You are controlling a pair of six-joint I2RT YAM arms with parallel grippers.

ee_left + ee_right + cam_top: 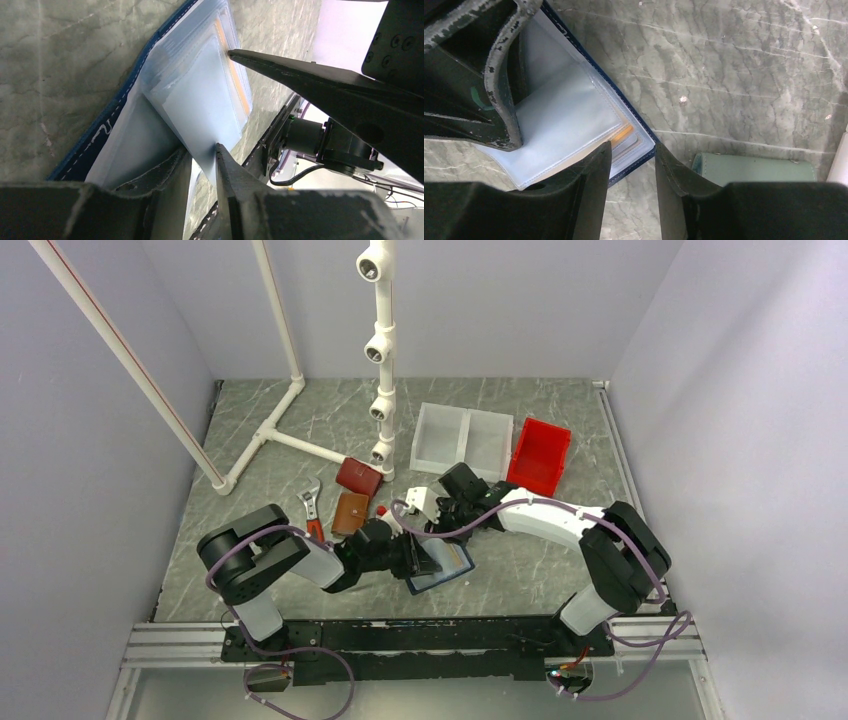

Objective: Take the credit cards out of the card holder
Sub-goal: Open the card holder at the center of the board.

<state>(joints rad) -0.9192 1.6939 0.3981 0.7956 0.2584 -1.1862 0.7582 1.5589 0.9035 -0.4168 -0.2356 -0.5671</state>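
Note:
The card holder (pixel 455 566) lies open on the table, navy rim (pixel 115 120) outside, light blue clear sleeves (pixel 200 90) inside. Orange edges of credit cards (pixel 232 75) show in the sleeves, and in the right wrist view an orange card (pixel 624 134) sits above a pale one. My left gripper (pixel 201 150) stands open, jaws a little apart, a sleeve corner lying between them against the right finger (pixel 227 172). My right gripper (pixel 633 146) is open over the holder's corner, with table showing in the gap. One right finger (pixel 300 75) points at the orange edge.
A flat grey-green wallet (pixel 754 170) lies just beside the holder. Brown (pixel 350 512) and dark red (pixel 358 476) wallets and a wrench (pixel 312 508) sit to the left. White bins (pixel 462 438), a red bin (pixel 540 455) and a PVC pipe frame (pixel 380 350) stand behind.

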